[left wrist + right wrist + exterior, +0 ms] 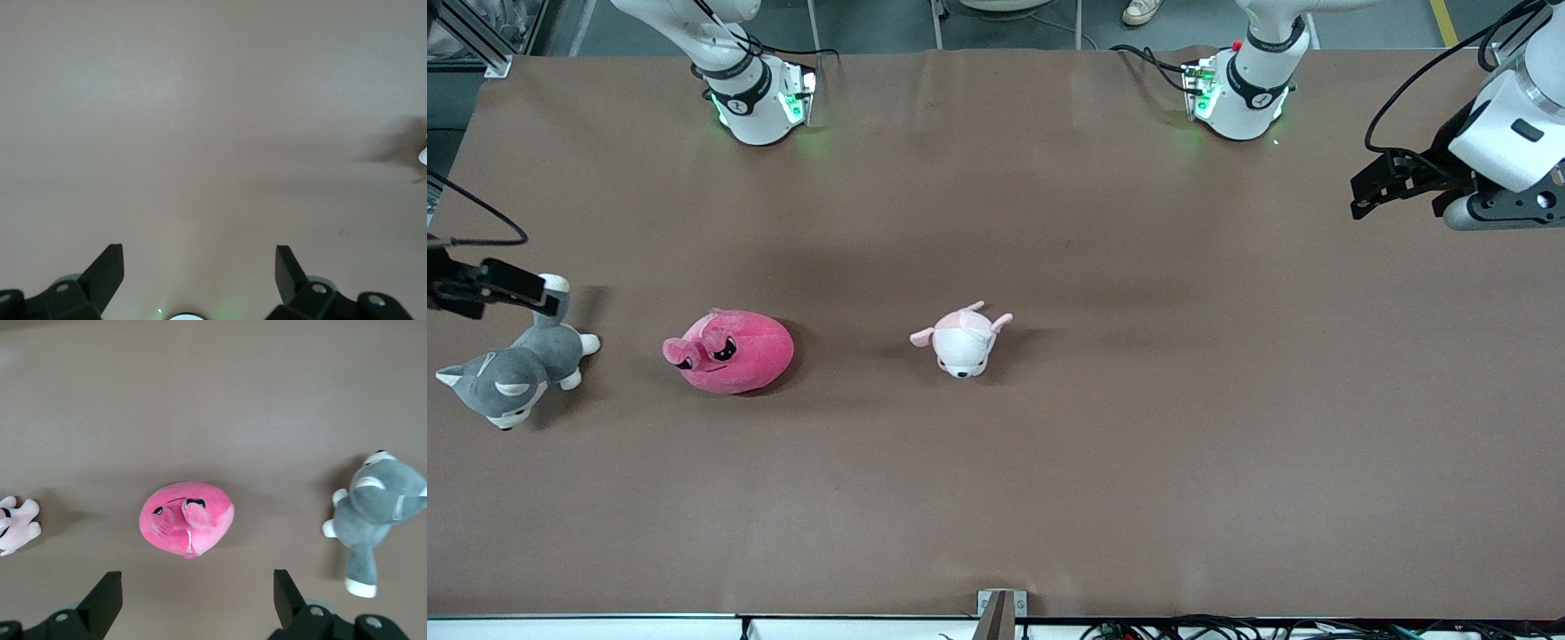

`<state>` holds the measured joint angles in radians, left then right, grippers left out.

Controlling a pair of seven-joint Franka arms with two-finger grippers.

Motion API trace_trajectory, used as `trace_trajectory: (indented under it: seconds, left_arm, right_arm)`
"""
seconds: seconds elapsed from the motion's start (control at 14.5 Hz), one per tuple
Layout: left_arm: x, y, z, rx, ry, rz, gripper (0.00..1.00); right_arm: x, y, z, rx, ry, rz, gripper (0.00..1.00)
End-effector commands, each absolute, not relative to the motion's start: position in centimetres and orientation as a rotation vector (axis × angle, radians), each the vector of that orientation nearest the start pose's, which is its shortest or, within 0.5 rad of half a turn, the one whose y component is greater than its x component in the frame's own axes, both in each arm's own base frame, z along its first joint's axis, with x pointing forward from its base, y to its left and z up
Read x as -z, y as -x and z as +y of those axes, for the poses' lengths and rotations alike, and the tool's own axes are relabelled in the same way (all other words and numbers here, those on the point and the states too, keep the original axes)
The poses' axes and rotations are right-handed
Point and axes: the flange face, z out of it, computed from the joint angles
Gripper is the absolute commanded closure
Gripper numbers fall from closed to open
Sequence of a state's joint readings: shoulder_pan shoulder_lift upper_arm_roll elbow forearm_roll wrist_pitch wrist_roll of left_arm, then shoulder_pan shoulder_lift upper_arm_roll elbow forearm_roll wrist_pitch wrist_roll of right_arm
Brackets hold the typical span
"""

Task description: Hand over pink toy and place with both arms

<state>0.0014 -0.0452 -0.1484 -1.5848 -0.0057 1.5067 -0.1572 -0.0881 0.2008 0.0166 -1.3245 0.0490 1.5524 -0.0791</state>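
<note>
The pink toy (729, 352) lies on the brown table (1049, 462) toward the right arm's end, its angry face turned toward that end. No gripper touches it. The right wrist view has the pink toy (187, 518) a little ahead of my right gripper (198, 593), which is open and empty. From the front, my right gripper (541, 297) hangs over the grey cat at the right arm's end. My left gripper (1360, 196) hovers open over bare table at the left arm's end. Only tabletop lies between the fingers of my left gripper (199, 270).
A grey and white plush cat (511, 373) lies beside the pink toy at the right arm's end, also as the cat (377, 520). A small white and pale-pink plush (963, 340) sits mid-table, with the plush (17, 523) showing at the right wrist view's edge.
</note>
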Motion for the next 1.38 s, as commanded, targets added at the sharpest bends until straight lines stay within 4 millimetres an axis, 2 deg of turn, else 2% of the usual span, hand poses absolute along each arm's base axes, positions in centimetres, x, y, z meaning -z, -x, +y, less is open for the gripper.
trace_trajectory:
  seconds: [0.0, 0.21, 0.41, 0.62, 0.97, 1.31]
  left_arm:
    - [-64.3, -52.0, -7.8, -0.049, 3.147, -0.001, 0.00]
    - [-64.2, -52.1, -7.9, -0.049, 3.147, 0.001, 0.00]
    - [-64.2, -52.1, -7.9, -0.049, 3.147, 0.001, 0.00]
    - [-64.3, -52.2, -7.8, -0.042, 3.140, 0.003, 0.00]
    - [-64.5, -52.6, -7.9, -0.037, 3.138, 0.022, 0.00]
    - [-64.7, -52.7, -7.9, -0.027, 3.140, 0.012, 0.00]
  right_arm:
    - [-64.6, -58.8, -4.5, 0.095, 3.127, 0.023, 0.00]
    - [-65.1, -56.3, -4.4, 0.120, 3.152, 0.022, 0.00]
    - [-63.9, -54.7, -4.0, 0.154, 3.156, 0.019, 0.00]
    - [-63.2, -54.2, -4.3, 0.127, 3.153, 0.043, 0.00]
    - [-62.8, -51.6, -4.2, 0.110, 3.152, 0.096, 0.00]
    - [-63.1, -51.3, -4.1, 0.113, 3.154, 0.089, 0.00]
